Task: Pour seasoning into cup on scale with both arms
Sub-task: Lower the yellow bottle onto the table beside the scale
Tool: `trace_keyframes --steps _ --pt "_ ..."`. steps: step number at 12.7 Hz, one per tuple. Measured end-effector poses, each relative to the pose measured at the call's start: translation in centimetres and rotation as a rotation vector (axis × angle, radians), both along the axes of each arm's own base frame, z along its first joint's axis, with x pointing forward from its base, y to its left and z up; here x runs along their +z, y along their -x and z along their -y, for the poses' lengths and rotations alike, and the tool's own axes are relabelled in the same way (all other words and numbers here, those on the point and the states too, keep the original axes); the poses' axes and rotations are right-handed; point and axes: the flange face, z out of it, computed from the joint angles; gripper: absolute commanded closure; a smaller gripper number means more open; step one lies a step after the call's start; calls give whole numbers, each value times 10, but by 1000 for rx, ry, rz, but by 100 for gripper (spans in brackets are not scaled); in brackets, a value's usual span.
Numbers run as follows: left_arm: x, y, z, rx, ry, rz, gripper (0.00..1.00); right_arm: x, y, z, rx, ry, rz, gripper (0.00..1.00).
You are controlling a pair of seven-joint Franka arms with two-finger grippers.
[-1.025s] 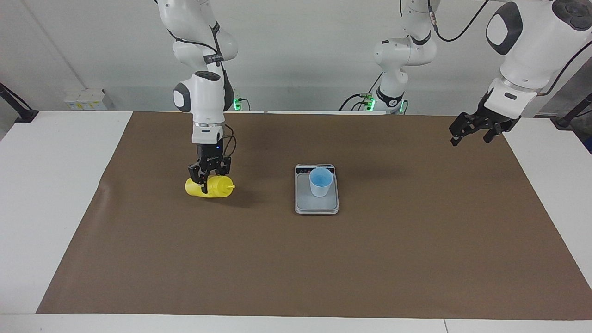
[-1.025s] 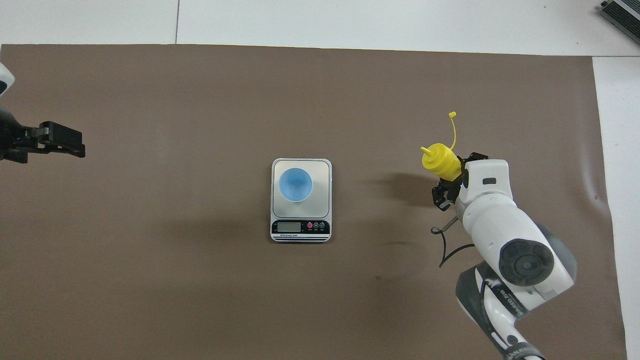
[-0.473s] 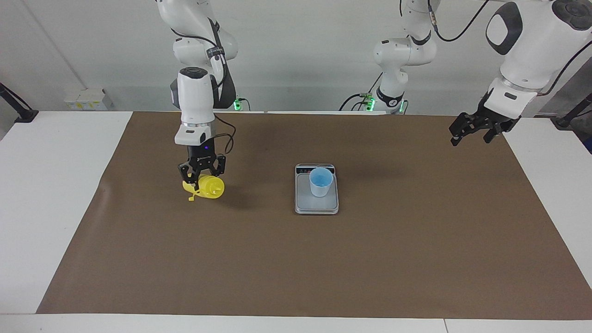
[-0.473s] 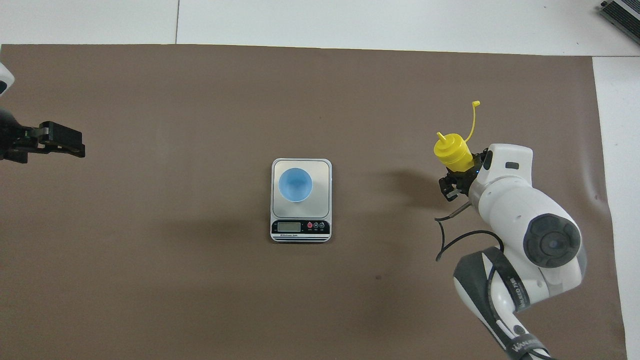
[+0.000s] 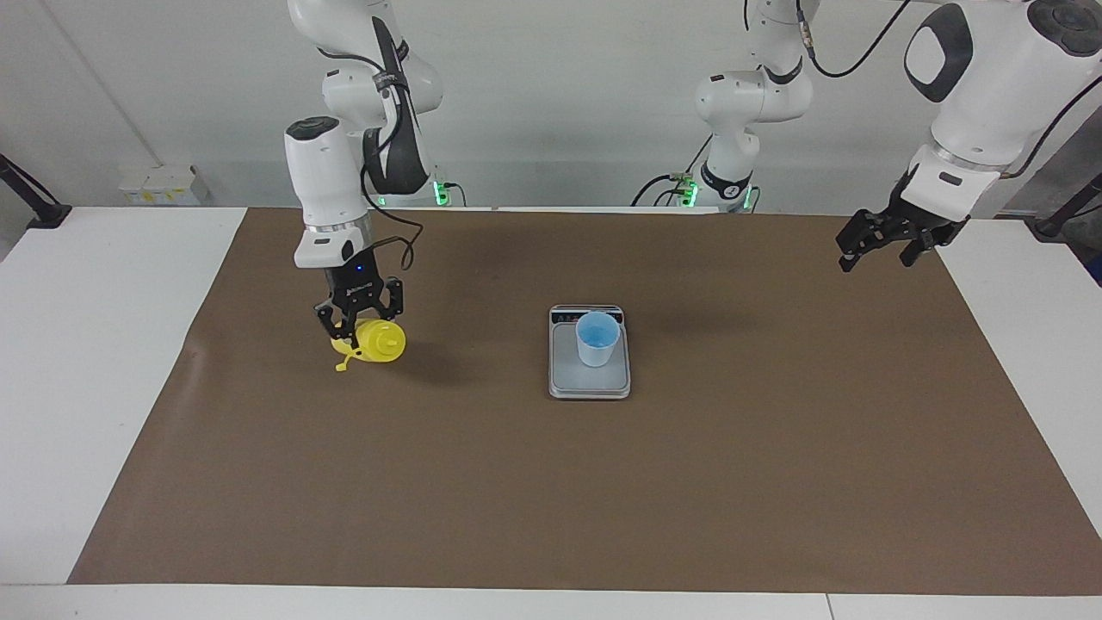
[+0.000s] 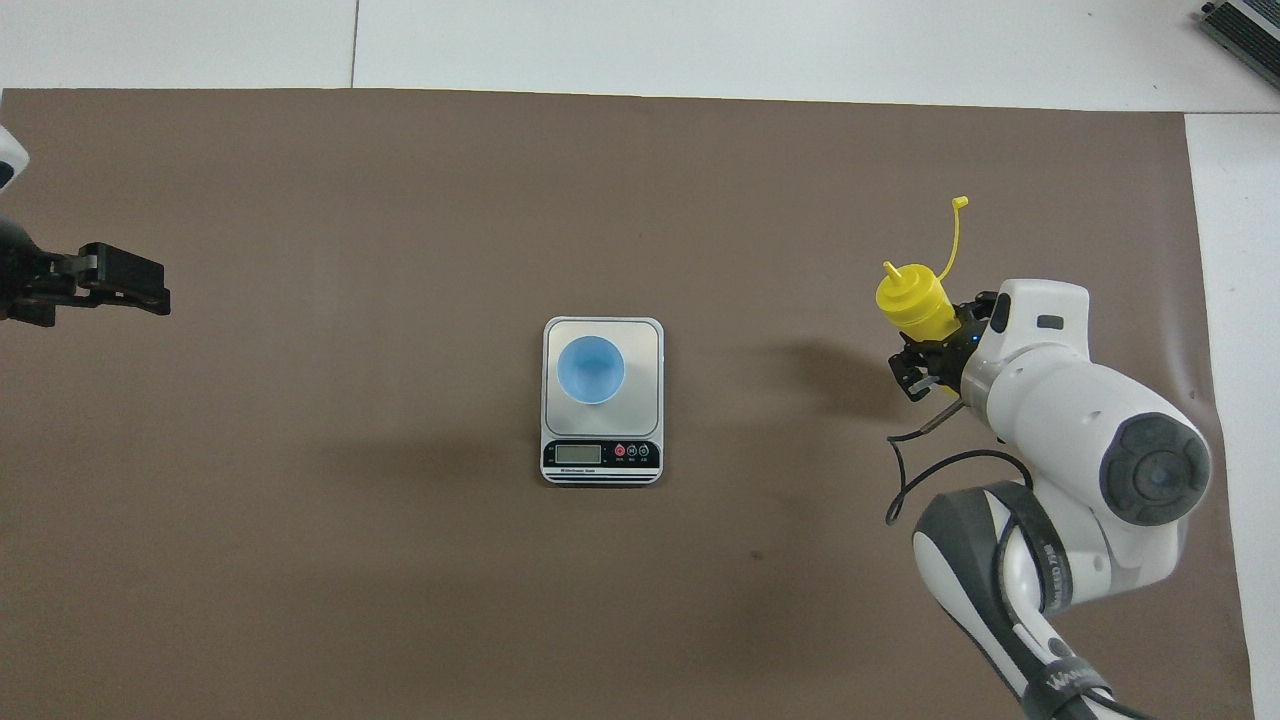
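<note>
the right gripper [image 5: 359, 331] sits at the left of the facing view, clamped shut on the yellow bottle [image 5: 376, 341], which lies sideways in its grip with the nozzle pointing away from the robots and the little cap [image 6: 961, 202] dangling on its tether. whether the bottle is just off the mat or brushing it, i can't tell. the scale [image 5: 590, 386] sits in the middle of the frame, well apart from the bottle, with the blue cup [image 5: 597, 338] standing upright on its plate, just off the middle, away from the display strip.

the left gripper [image 5: 887, 242] hangs at the upper right of the facing view, over the edge of the mat toward the left arm's end, jaws spread wide and empty, waiting.

to do this step well, i'd say: lift the bottle clear, keep the nozzle level or raised on the way over, and mind that loose cap so it doesn't swing into the cup. tip only once the nozzle is right over the rim, and don't knock the light cup.

the surface is a brown mat [image 5: 775, 482] over a white table [image 5: 86, 362], slightly rippled at the right arm's end. a plain white wall [image 5: 551, 103] closes the top of the facing view, with cables and green lights at the arm bases.
</note>
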Motion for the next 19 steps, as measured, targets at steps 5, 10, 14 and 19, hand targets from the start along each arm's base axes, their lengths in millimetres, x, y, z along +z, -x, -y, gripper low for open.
trace_keyframes --steps 5,10,14,19 --pt "0 0 0 0 0 0 0 -10 5 43 117 -129 48 100" --pt "0 0 0 0 0 0 0 -30 18 76 227 -299 141 100" --pt "0 0 0 0 0 0 0 -37 26 103 323 -370 234 100" --pt "0 0 0 0 0 0 0 -44 34 122 414 -461 330 100"
